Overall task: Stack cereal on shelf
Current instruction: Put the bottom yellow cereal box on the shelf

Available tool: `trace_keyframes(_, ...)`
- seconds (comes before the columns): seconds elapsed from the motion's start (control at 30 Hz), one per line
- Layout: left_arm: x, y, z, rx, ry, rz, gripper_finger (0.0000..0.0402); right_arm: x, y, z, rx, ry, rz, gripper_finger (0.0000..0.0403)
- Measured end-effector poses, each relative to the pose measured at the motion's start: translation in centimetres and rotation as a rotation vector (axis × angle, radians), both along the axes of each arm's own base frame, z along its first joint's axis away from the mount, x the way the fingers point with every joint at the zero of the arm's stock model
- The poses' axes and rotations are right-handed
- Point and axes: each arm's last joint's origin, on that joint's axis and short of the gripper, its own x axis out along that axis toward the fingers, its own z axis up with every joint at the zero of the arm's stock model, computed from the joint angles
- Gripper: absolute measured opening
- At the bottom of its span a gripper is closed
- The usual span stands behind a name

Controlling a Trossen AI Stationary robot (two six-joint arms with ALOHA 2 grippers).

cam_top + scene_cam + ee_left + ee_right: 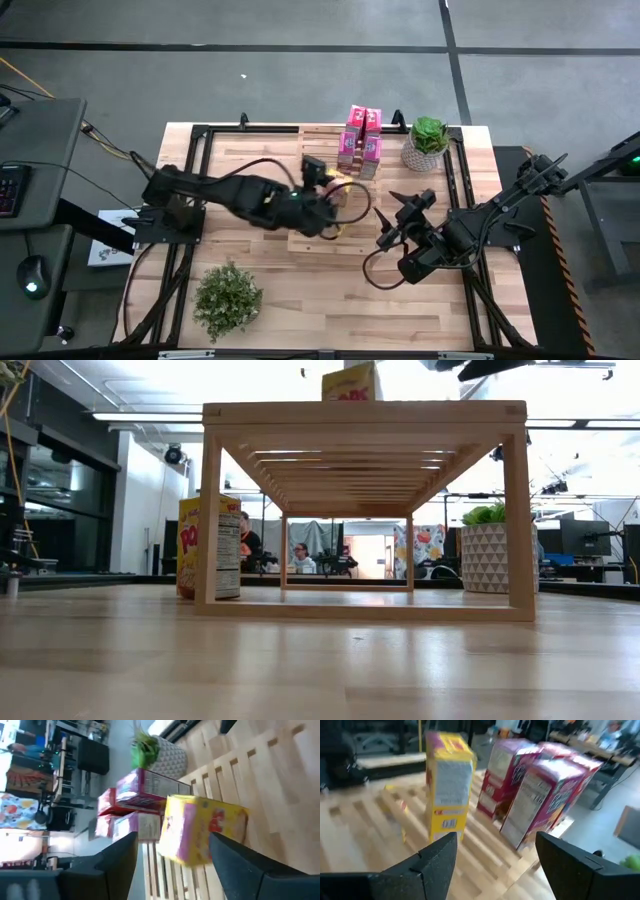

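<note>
Yellow cereal box (202, 831) is stood on the shelf (320, 238), light and stiff; left gripper (175, 857) is open and clear of it, right gripper (495, 860) is open nearby.

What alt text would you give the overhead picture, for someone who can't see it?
Seen from above, the left gripper hangs open beside a yellow cereal box standing on a slatted wooden shelf, with pink cereal boxes grouped at its far end. The right gripper waits open nearby, between two potted plants.

Overhead; table-level; wrists near shelf (335, 215)
</note>
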Motion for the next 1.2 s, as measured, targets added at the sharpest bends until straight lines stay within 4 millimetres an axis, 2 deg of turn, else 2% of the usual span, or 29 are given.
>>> trace_keyframes(0.1, -2.4, -1.0, 1.7, -0.074, -0.036, 0.031, 0.0233, 0.0, 0.0, 0.1, -0.03, -0.03, -0.019, 0.0264)
trace_keyframes(0.27, -7.2, -1.0, 3.7, -0.389, -0.135, 0.13, 0.0231, 0.1, 0.0, 0.0, 0.007, -0.015, -0.004, 0.0264)
trace_keyframes(0.4, -10.3, -1.3, 3.4, -0.483, -0.249, 0.148, 0.0228, 0.1, 0.1, 0.0, 0.034, -0.004, 0.009, 0.0264)
trace_keyframes(0.5, -12.3, -1.9, 1.6, -0.49, -0.327, 0.091, 0.0227, 0.1, 0.1, 0.0, 0.036, -0.008, 0.008, 0.0264)
trace_keyframes(0.7, -15.6, -1.7, -5.1, -0.524, -0.527, -0.03, 0.0227, 0.4, -0.4, 0.0, 0.035, -0.008, -0.012, 0.0264)
trace_keyframes(0.83, -17.0, -1.2, -8.1, -0.614, -0.717, -0.083, 0.0227, 0.8, -1.0, 0.0, 0.039, -0.014, -0.04, 0.0264)
trace_keyframes(0.97, -17.9, -0.9, -9.5, -0.644, -0.829, -0.131, 0.0227, 1.1, -1.7, 0.0, 0.049, 0.017, -0.053, 0.0264)
trace_keyframes(1.07, -18.3, -0.8, -9.3, -0.642, -0.863, -0.154, 0.0227, 1.4, -2.2, -0.1, 0.053, 0.042, -0.06, 0.0269)
trace_keyframes(1.2, -18.7, -1.0, -9.1, -0.661, -0.873, -0.17, 0.0227, 1.9, -3.1, -0.1, 0.103, 0.116, -0.042, 0.0306)
